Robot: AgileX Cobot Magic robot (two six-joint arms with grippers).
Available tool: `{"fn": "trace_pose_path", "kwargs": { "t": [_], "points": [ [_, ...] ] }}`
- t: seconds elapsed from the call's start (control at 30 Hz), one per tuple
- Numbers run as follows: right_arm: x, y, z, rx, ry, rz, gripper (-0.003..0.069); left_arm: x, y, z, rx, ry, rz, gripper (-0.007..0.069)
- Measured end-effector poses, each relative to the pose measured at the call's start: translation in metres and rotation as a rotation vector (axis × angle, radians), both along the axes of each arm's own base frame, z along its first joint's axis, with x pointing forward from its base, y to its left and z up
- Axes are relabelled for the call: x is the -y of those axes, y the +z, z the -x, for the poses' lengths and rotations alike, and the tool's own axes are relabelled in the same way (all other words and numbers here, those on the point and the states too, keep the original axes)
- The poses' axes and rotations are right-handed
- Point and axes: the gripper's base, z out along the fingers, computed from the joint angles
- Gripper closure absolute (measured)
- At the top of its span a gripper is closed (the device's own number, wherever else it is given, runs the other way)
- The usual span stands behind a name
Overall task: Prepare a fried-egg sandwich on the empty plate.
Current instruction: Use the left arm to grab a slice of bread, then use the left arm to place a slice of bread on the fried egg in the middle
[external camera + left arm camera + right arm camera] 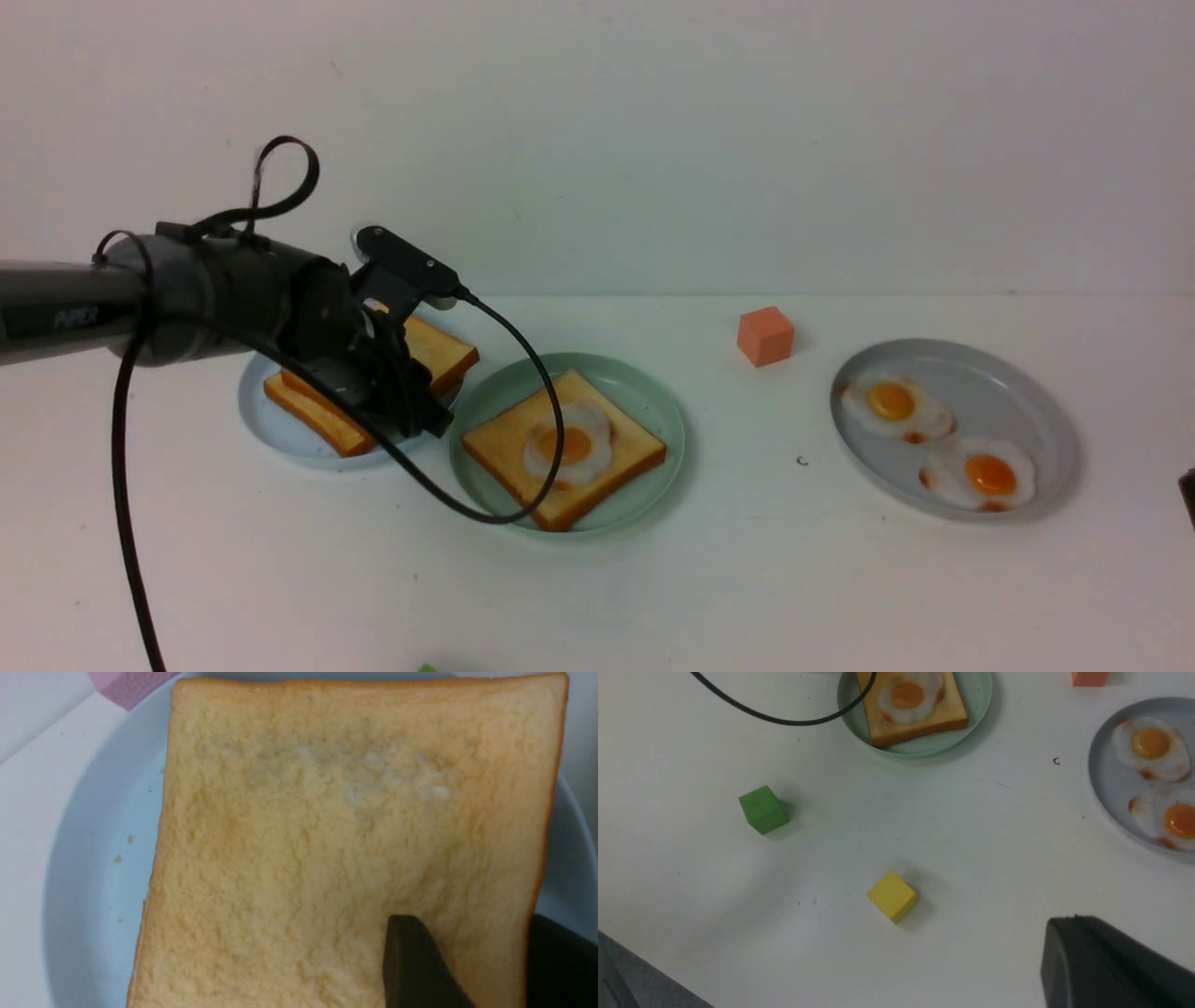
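Left tool (472, 938) straddles the toast slice (327, 835) on pale blue plate (93, 868)

white table (794, 579): three plates (644, 397) (263, 431) (980, 373), four cubes (765, 336) (763, 809) (893, 897)

Bright even light, soft shadows; toast (345, 835) close-up sl. blurred.
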Motion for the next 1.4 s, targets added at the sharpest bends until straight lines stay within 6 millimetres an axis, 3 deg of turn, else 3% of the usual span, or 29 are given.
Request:
{"fn": "trace_pose_path", "kwargs": {
  "t": [0.1, 0.13, 0.2, 0.33, 0.67, 0.83, 0.87, 0.9, 1.0, 1.13, 1.4],
  "points": [
    [0.004, 0.001, 0.004, 0.0, -0.001, -0.001, 0.0638, 0.0, 0.0, 0.0, -0.001, -0.001, 0.001, 0.0505],
    [0.004, 0.001, 0.004, 0.0, -0.001, -0.001, 0.0638, 0.001, 0.001, 0.0, 0.0, -0.001, 0.001, 0.0505],
    [0.006, 0.002, 0.007, 0.006, -0.002, -0.007, 0.0636, 0.0, 0.003, 0.0, 0.001, -0.001, 0.001, 0.0584],
    [0.009, 0.003, 0.009, 0.016, -0.002, -0.013, 0.0634, -0.001, 0.017, 0.005, -0.004, 0.005, -0.003, 0.0591],
    [0.017, 0.006, 0.013, 0.061, -0.016, -0.005, 0.0628, -0.004, 0.086, 0.028, 0.083, 0.036, 0.071, 0.0591],
    [0.018, 0.007, 0.013, 0.07, -0.022, 0.004, 0.0628, 0.015, 0.105, 0.043, 0.099, -0.018, 0.079, 0.0591],
    [0.018, 0.007, 0.013, 0.071, -0.023, 0.005, 0.0628, 0.033, 0.109, 0.051, 0.102, -0.065, 0.088, 0.0591],
    [0.018, 0.007, 0.012, 0.073, -0.023, 0.006, 0.0628, 0.035, 0.109, 0.052, 0.101, -0.072, 0.089, 0.0591],
    [0.02, 0.007, 0.011, 0.088, -0.037, 0.031, 0.0627, 0.082, 0.104, 0.072, 0.074, -0.195, 0.098, 0.0591],
    [0.023, 0.006, 0.01, 0.091, -0.051, 0.062, 0.0627, 0.109, 0.088, 0.083, 0.016, -0.266, 0.079, 0.0591],
    [0.024, 0.005, 0.011, 0.084, -0.055, 0.073, 0.0627, 0.12, 0.065, 0.083, -0.034, -0.294, 0.041, 0.0591]
  ]
}}
